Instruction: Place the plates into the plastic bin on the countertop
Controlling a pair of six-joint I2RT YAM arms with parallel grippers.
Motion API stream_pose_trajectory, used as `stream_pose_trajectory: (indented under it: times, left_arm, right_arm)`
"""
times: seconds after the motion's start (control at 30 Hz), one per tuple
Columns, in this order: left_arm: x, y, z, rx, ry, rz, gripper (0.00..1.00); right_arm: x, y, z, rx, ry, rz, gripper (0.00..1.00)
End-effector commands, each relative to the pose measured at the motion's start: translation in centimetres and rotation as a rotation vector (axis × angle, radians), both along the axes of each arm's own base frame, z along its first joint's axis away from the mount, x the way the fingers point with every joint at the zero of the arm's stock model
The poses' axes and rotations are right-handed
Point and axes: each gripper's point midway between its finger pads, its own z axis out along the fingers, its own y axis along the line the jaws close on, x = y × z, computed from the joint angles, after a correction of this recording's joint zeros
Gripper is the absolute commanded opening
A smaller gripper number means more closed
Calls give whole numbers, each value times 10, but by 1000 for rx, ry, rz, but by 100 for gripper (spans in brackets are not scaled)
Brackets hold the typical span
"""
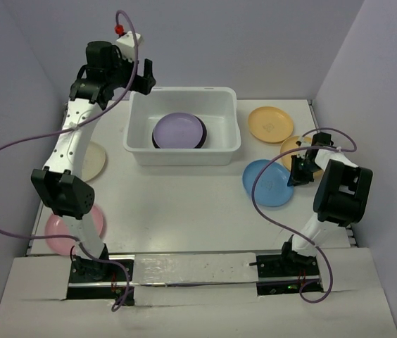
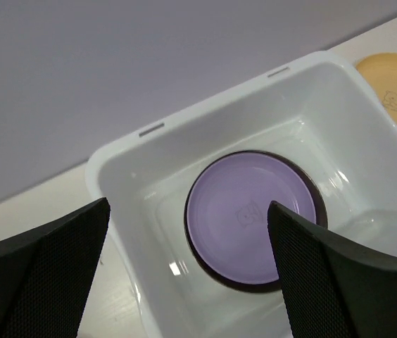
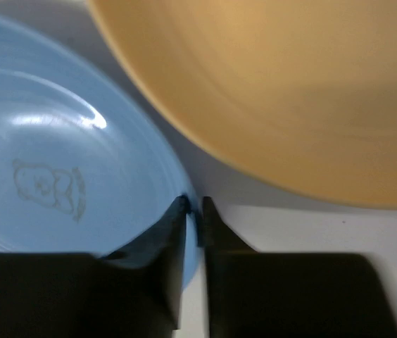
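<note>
The white plastic bin (image 1: 182,150) stands at the back centre of the countertop (image 1: 184,204). In it a lavender plate (image 1: 179,130) lies on a dark plate whose rim shows around it (image 2: 318,197). My left gripper (image 1: 141,76) is open and empty, high above the bin's left side. My right gripper (image 1: 298,171) is shut on the right rim of the blue plate (image 1: 267,182), which shows at the left in the right wrist view (image 3: 58,162). A yellow-orange plate (image 3: 290,84) lies just beyond it. Another yellow-orange plate (image 1: 269,123) lies right of the bin.
A cream plate (image 1: 94,160) lies at the left under my left arm. A pink plate (image 1: 63,229) lies at the front left. Pale lilac walls close the back and both sides. Purple cables loop off both arms.
</note>
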Motion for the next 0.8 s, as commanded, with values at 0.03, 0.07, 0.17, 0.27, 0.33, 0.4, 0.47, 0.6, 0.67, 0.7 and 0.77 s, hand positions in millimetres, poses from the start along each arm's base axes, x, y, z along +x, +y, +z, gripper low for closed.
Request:
stream_pose_trajectory:
  times: [0.03, 0.07, 0.17, 0.27, 0.33, 0.4, 0.47, 0.6, 0.67, 0.7, 0.77]
  left_arm:
    - [-20, 47, 13, -223, 66, 55, 99]
    - [-25, 59, 13, -240, 58, 69, 99]
    - [-39, 83, 12, -275, 36, 96, 99]
    - [-57, 118, 9, -298, 27, 164, 99]
    - [-67, 125, 9, -300, 28, 173, 99]
    - [-80, 142, 0, -295, 36, 216, 99]
    - [-93, 153, -5, -283, 35, 242, 99]
    - [-127, 184, -19, -244, 49, 343, 99]
    - [-141, 201, -35, -237, 84, 408, 99]
    - [-148, 206, -42, -232, 105, 433, 99]
    - [-157, 214, -53, -222, 136, 477, 98]
  right_arm:
    - [9, 5, -4, 17, -33, 52, 0]
    - [8, 7, 1, 24, -45, 80, 0]
    - [2, 21, 25, 75, -91, 170, 0]
    - [4, 39, 78, 114, -240, 314, 0]
    - [5, 50, 108, 138, -320, 367, 0]
    - [14, 64, 151, 174, -414, 425, 0]
    - [17, 85, 183, 227, -476, 483, 0]
    - [32, 127, 243, 246, -601, 605, 0]
    - [47, 147, 271, 232, -674, 627, 0]
    - [56, 155, 280, 225, -698, 613, 0]
    - [76, 170, 295, 240, -726, 556, 0]
